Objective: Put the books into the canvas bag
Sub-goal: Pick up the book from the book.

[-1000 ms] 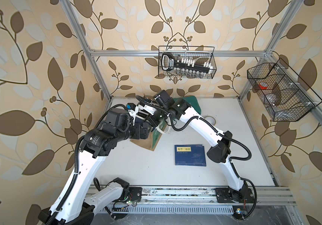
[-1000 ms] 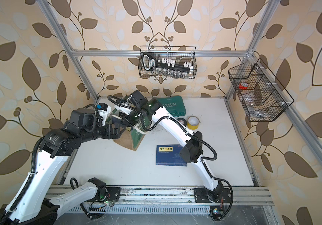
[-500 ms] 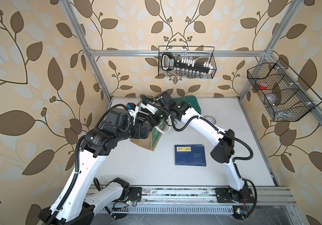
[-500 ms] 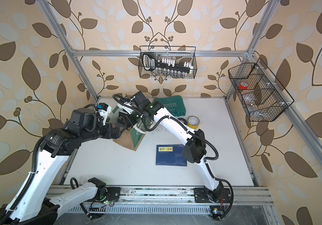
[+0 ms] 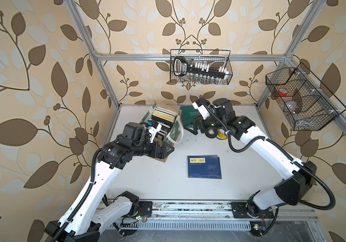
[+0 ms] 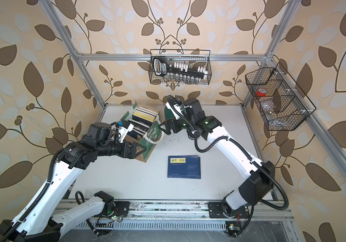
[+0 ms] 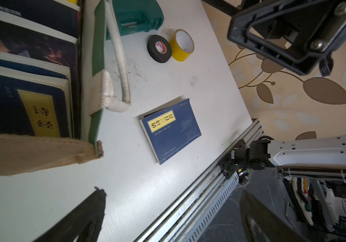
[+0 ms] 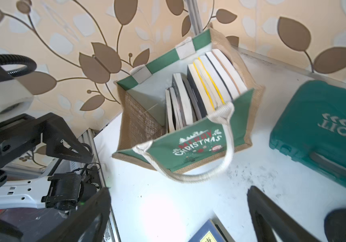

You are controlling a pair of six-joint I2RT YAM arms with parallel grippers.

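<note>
While at full width, right hand (image 6: 165,128) empty.

We count one canvas bag (image 8: 199,146), its books (image 8: 209,83) too tightly packed to tally, two stacked navy books (image 5: 204,167), two tape rolls (image 7: 152,51), one green case (image 8: 318,125).

Both top views look steeply down from high above the near side, sharing the whole table (image 5: 147,184). The close wrist views face each other across it, both catching the canvas bag (image 8: 199,144).
</note>
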